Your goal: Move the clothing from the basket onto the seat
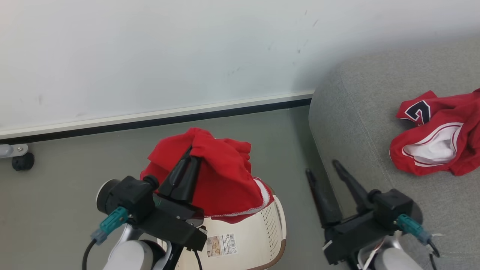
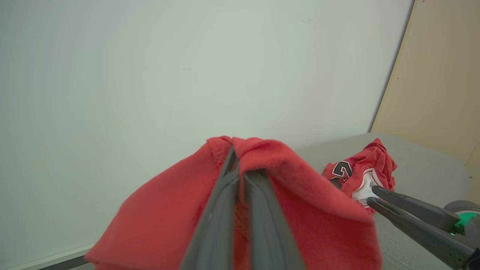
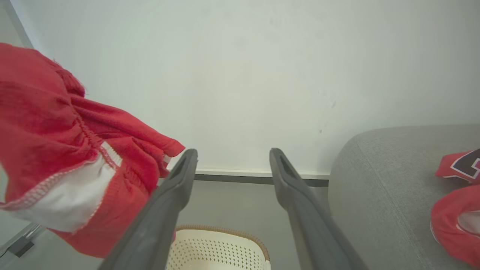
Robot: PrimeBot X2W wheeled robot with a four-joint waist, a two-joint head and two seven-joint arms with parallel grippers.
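the left gripper [image 1: 190, 155] pinched a red garment [image 1: 225, 176] hanging over the basket [image 1: 270, 225]; the right gripper [image 1: 322, 168] stood spread and empty by the seat [image 1: 352, 123], where the numbered garment [image 1: 438, 138] lay. it seemed best to carry the load high so its hem cleared the basket, and to let go only well over the seat.

L gripper [image 2: 243, 165] rises from bottom centre, fingers [image 2: 217, 225] pressed together on a fold of red garment [image 2: 318, 210]; cloth drapes both sides across lower frame. Right of centre, 2nd red garment [image 2: 362, 170] w/ dark number & white trim lies bunched on grey sofa [image 2: 423, 165]. R gripper [image 2: 371, 195] enters from lower-right corner, fingers parted, tips in front of that garment. White wall [image 2: 150, 75] behind; tan panel [image 2: 442, 75] upper right.
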